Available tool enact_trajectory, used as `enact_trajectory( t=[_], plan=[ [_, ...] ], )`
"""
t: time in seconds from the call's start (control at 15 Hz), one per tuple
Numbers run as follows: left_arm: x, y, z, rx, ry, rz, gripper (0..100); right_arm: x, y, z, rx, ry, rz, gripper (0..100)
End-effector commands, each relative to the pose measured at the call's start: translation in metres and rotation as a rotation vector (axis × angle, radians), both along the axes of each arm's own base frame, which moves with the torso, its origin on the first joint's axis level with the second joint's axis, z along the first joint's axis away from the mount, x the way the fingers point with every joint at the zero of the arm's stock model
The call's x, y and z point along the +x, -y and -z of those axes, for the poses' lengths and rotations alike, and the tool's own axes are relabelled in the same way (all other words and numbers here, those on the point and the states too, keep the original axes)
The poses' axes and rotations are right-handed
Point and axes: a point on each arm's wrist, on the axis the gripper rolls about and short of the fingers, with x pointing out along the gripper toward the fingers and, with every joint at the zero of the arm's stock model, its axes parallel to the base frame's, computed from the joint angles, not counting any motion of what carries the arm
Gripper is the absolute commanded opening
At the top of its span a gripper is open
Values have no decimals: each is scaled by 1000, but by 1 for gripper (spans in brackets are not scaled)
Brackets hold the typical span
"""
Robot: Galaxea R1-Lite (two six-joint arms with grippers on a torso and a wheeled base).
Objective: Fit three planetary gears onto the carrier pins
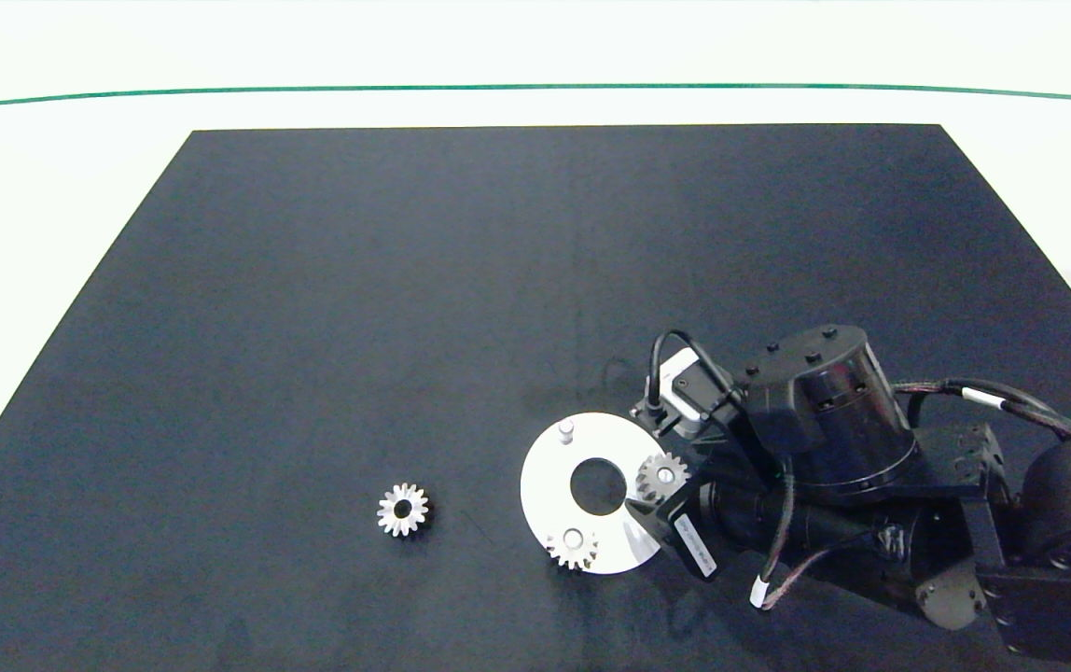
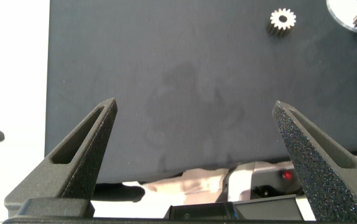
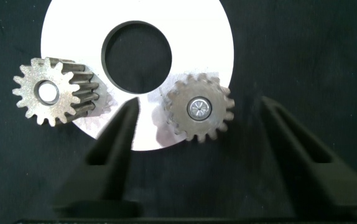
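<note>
The white disc point(image 1: 545, 485) lies on the mat at front centre-right. Two planetary gears sit on carrier pins: one point(image 1: 572, 547) at the disc's front edge, one point(image 1: 661, 476) on its right side. The third pin point(image 1: 565, 429) stands bare at the back. A third gear point(image 1: 402, 510) lies loose on the mat left of the disc, also seen as the loose gear point(image 2: 282, 21). My right gripper point(image 3: 198, 107) is open and straddles the right-hand seated gear point(image 3: 198, 123) with a gap on both sides. My left gripper point(image 2: 194, 106) is open, empty, high over the mat's edge.
The black mat point(image 1: 405, 308) covers most of the white table point(image 1: 50, 187), which has a green line point(image 1: 535, 88) at the back. The right arm point(image 1: 825, 429) reaches in from the right and covers the mat's front right corner.
</note>
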Motion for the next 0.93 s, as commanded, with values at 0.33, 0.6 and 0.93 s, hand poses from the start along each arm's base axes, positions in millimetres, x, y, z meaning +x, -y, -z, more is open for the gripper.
enact_trajectory(
  t=[0.33, 0.6, 0.93],
  plan=[
    [4, -1, 14, 7, -72, 11, 100, -98, 113, -48, 134, 197, 95, 100],
    [42, 1, 7, 69, -133, 45, 100, -155, 177, -47, 137, 214, 186, 100],
    [120, 9, 6, 127, -179, 213, 100, -170, 190, -60, 146, 307, 173, 100]
  ],
)
